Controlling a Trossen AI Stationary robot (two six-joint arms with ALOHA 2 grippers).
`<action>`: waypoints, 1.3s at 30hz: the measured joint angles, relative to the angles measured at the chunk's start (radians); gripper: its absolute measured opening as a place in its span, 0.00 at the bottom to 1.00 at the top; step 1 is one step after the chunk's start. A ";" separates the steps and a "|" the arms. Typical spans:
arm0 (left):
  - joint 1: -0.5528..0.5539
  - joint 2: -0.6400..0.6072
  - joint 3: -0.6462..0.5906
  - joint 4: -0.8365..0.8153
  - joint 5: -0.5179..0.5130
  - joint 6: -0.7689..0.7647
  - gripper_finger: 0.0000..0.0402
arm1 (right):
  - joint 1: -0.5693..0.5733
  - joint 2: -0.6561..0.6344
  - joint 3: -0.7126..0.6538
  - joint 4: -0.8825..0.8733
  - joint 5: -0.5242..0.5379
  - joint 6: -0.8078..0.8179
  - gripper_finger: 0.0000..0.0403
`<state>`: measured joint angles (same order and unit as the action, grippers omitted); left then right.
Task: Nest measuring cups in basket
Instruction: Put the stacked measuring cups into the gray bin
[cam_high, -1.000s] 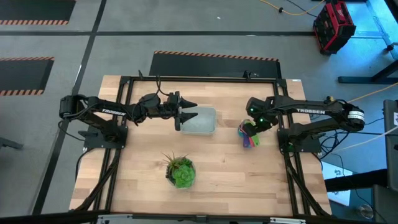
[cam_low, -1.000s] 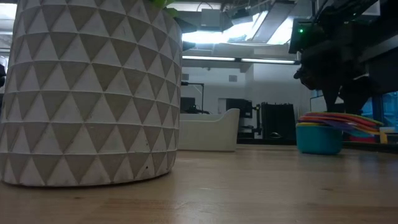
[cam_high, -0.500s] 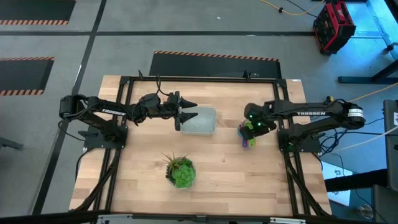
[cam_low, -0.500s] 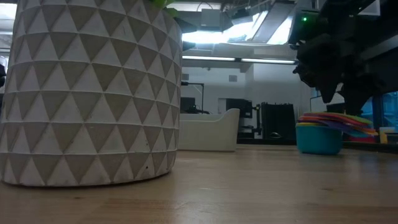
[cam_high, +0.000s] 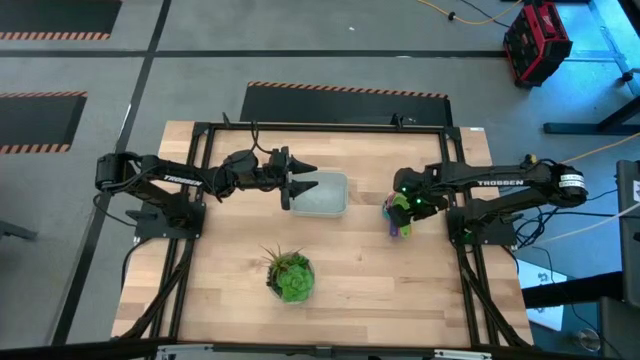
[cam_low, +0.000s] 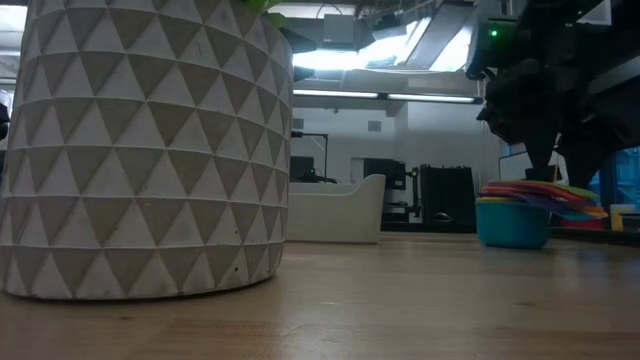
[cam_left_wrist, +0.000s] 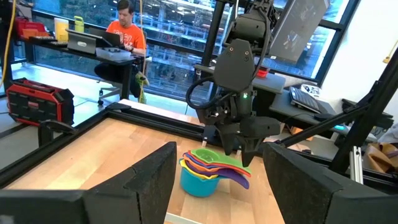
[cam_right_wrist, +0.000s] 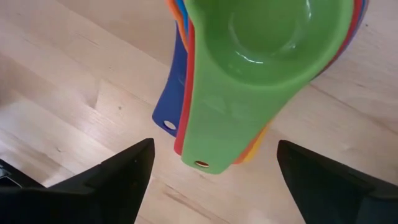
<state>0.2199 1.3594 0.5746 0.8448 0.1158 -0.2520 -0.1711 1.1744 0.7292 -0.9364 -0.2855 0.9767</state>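
Right tool open over nested measuring cups

We can read only one word: "TROSSEN", in white capitals along the forearm of the left arm near the desk's left edge, and again along the forearm of the right arm near the desk's right edge. We find no other legible lettering; the embossed marks on the handle of the green measuring cup are too faint for us to make out.
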 joint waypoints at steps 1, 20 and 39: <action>0.000 0.000 0.000 0.000 0.000 0.000 0.58 | 0.000 0.000 0.000 0.000 0.000 0.002 0.85; 0.000 0.000 0.000 0.000 0.000 0.000 0.58 | 0.000 0.002 0.000 0.029 0.054 0.017 0.85; 0.000 0.000 0.000 0.000 0.000 0.000 0.58 | 0.035 0.022 -0.064 0.116 0.091 0.053 0.85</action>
<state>0.2199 1.3594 0.5745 0.8448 0.1158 -0.2520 -0.1360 1.1961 0.6654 -0.8207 -0.1944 1.0298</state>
